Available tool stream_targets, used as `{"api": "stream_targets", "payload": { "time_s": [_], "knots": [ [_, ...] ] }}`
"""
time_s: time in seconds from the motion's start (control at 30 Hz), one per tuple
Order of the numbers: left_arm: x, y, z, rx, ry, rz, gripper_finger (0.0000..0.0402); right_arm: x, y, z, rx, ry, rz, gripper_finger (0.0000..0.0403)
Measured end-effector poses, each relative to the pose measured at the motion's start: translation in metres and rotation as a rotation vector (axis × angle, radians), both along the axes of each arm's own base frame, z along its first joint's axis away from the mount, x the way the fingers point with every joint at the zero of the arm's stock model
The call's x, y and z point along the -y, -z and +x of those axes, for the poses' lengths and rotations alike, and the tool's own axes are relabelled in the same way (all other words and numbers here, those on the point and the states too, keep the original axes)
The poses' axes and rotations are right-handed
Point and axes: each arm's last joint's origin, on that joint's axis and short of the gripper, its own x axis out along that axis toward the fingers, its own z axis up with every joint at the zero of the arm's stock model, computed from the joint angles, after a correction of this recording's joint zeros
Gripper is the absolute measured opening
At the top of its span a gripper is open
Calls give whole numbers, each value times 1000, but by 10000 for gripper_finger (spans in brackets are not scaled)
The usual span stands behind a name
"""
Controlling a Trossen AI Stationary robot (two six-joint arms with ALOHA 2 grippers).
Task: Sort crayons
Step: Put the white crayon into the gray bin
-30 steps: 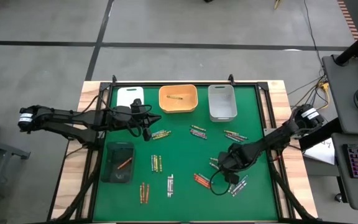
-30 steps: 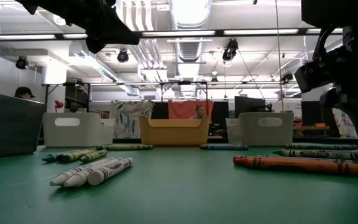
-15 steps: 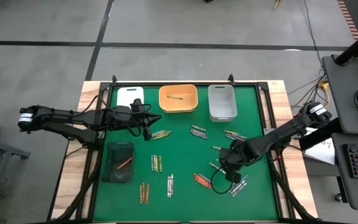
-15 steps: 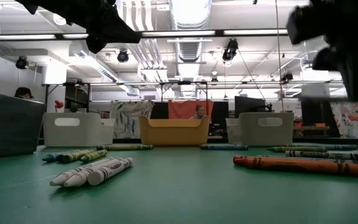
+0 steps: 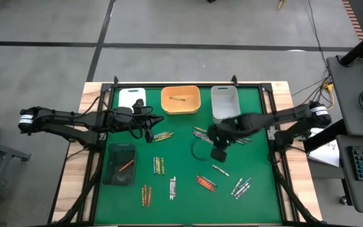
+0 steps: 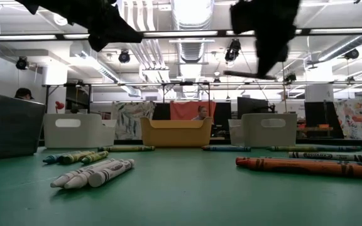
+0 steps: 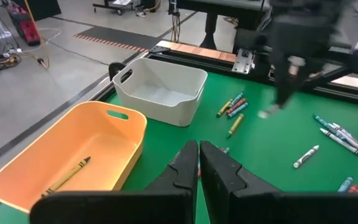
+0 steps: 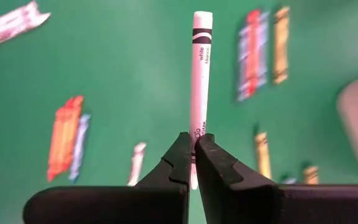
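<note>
Since a second ago, the right arm has swung from the lower right of the high view up toward the middle, and it now carries a crayon.

From the high view, the right gripper (image 5: 218, 140) hangs over the green desk (image 5: 181, 157), just below the grey tray (image 5: 225, 103). The left gripper (image 5: 147, 133) waits at the middle left with its fingers pressed shut on nothing. Loose crayons (image 5: 159, 165) lie in little bunches all over the desk. One lies in the orange tray (image 5: 180, 99) and one in the dark tray (image 5: 121, 164).

From the low view, the right gripper (image 6: 264, 59) is high above the desk at the upper right. A bunch of pale crayons (image 6: 94, 172) lies at the lower left.

From the left wrist view, the left fingers (image 7: 188, 163) touch each other.

From the right wrist view, the fingers (image 8: 182, 163) pinch the white crayon (image 8: 200, 74) near one end. Only this view shows its colour and the grip.

A crayon looks light and stiff, but it may snap or slip. Holding it nearer the middle seems safer.
</note>
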Motion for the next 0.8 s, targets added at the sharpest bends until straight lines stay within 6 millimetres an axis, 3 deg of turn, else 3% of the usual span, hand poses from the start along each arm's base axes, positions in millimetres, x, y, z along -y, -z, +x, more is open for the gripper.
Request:
{"api": "stream_targets", "payload": {
  "time_s": [0.27, 0.53, 0.67, 0.8],
  "knots": [
    [0, 0, 0, -9, 9, 26, 0, 89, -13, 8, -10, 189, -65, 9],
    [0, 0, 0, -25, 25, 73, 0, 174, -9, -27, -58, 444, -70, 9],
    [0, 0, 0, -25, 25, 74, 0, 202, 5, -52, -113, 559, -49, 9],
    [0, 0, 0, -25, 25, 74, 0, 213, 19, -67, -143, 630, -30, 9]
  ]
}}
